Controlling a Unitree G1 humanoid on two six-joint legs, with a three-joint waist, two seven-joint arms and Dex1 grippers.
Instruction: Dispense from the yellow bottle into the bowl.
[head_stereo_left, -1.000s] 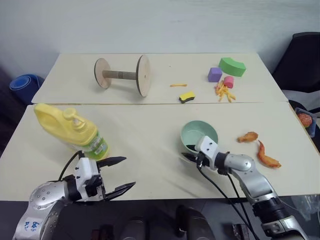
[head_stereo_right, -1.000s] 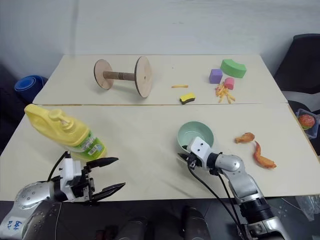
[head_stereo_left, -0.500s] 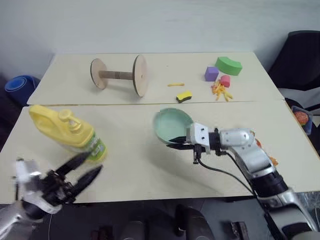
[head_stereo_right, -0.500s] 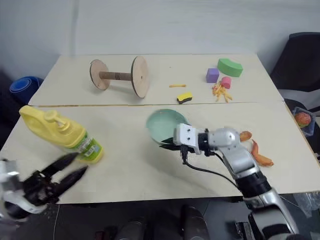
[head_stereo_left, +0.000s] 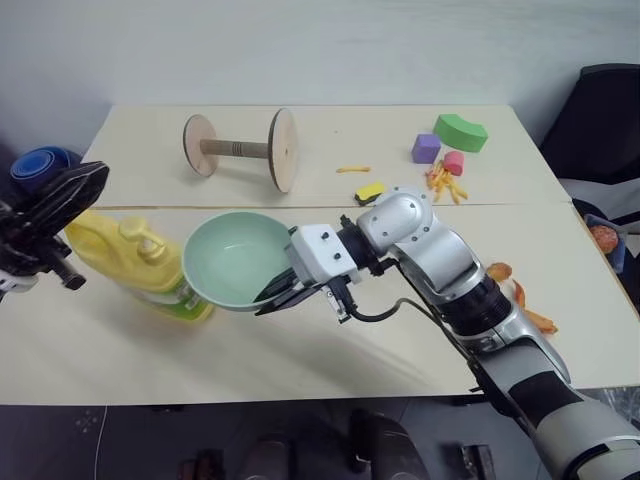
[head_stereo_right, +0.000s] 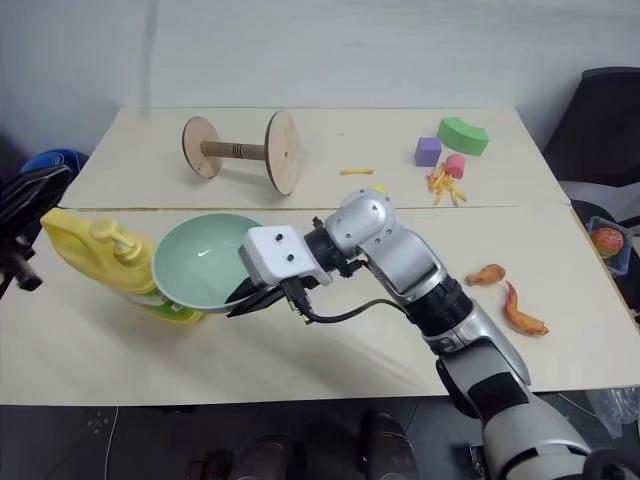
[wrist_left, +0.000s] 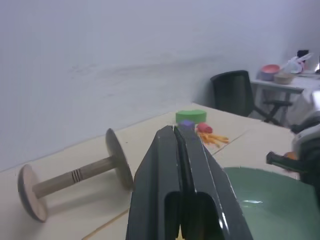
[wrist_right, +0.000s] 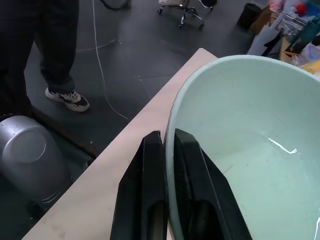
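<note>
The yellow bottle (head_stereo_left: 118, 256) rests on the near table at the left, pump top facing up, its green label end partly hidden behind the bowl. The pale green bowl (head_stereo_left: 235, 258) hangs in the air just right of the bottle, tilted. My right gripper (head_stereo_left: 275, 292) is shut on the bowl's near rim, one finger inside and one outside, as the right wrist view shows at the fingers (wrist_right: 150, 165). My left gripper (head_stereo_left: 93, 176) is raised at the far left, above and behind the bottle, shut on nothing (wrist_left: 173, 131).
A wooden spool (head_stereo_left: 245, 150) stands on the far table. A yellow-and-black sponge (head_stereo_left: 372, 191), purple cube (head_stereo_left: 425, 148), green arch block (head_stereo_left: 460, 131) and toy fries lie at the back right. Orange toy food (head_stereo_left: 497, 271) lies right of my arm. A person's legs (wrist_right: 50, 50) stand beside the table.
My right gripper lifted the bowl off the table and carried it left to the bottle. My left gripper closed empty and rose up and to the left.
</note>
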